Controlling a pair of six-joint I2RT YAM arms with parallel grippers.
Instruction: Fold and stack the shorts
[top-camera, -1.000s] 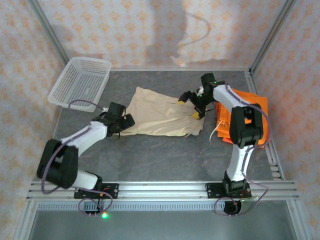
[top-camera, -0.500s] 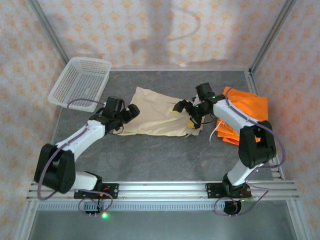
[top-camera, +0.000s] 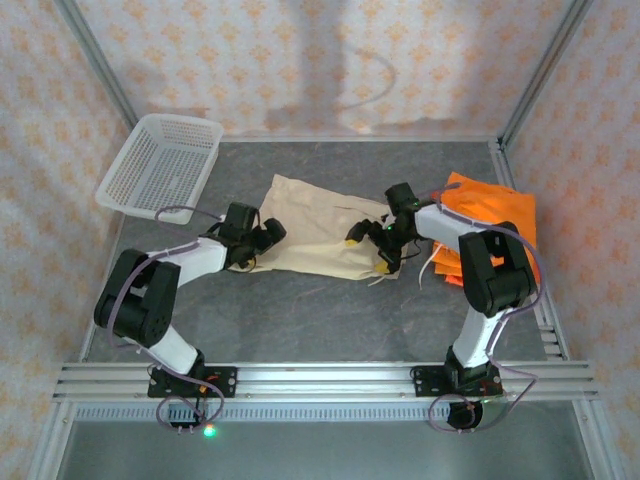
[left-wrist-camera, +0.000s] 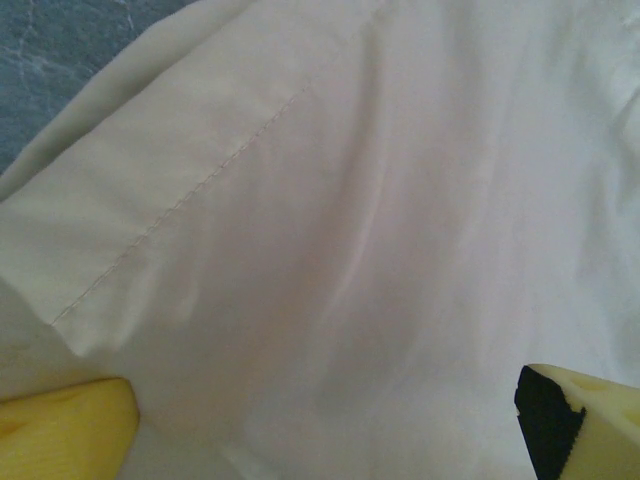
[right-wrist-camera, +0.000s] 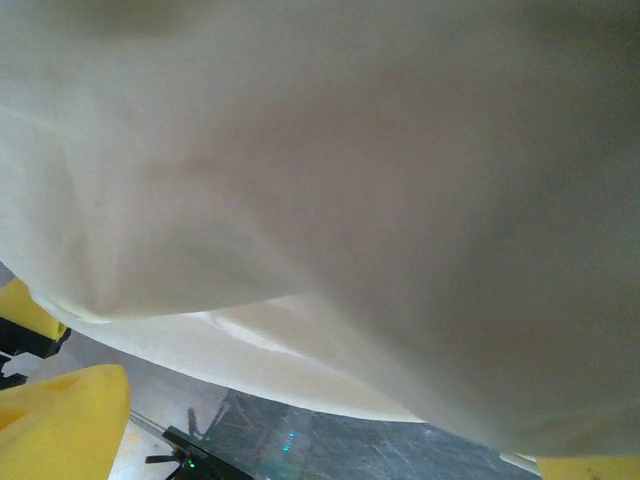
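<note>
**Top external view: both grippers spread wide on the cream shorts**

From above, the left gripper (top-camera: 258, 238) sits at the left end of the cream shorts (top-camera: 312, 228). Its jaws stand apart and clamp nothing. The right gripper (top-camera: 369, 250) is low over the right end of the same garment, jaws just as wide (the yellow pads are well separated), with the drawstring trailing just beside it.

The cream shorts lie flat on the table (top-camera: 300, 310), stretched between the two grippers. The orange shorts (top-camera: 492, 215) lie in a pile just past the right gripper on its outer side, partly under that arm. A white basket (top-camera: 160, 165) stands well beyond the left gripper.

On the left wrist camera, cream cloth with a stitched seam runs ahead of and between the yellow fingers (left-wrist-camera: 62, 430). The right wrist camera has pale cloth close above its finger (right-wrist-camera: 60, 425). Whether the pads actually touch the cloth cannot be told.
</note>
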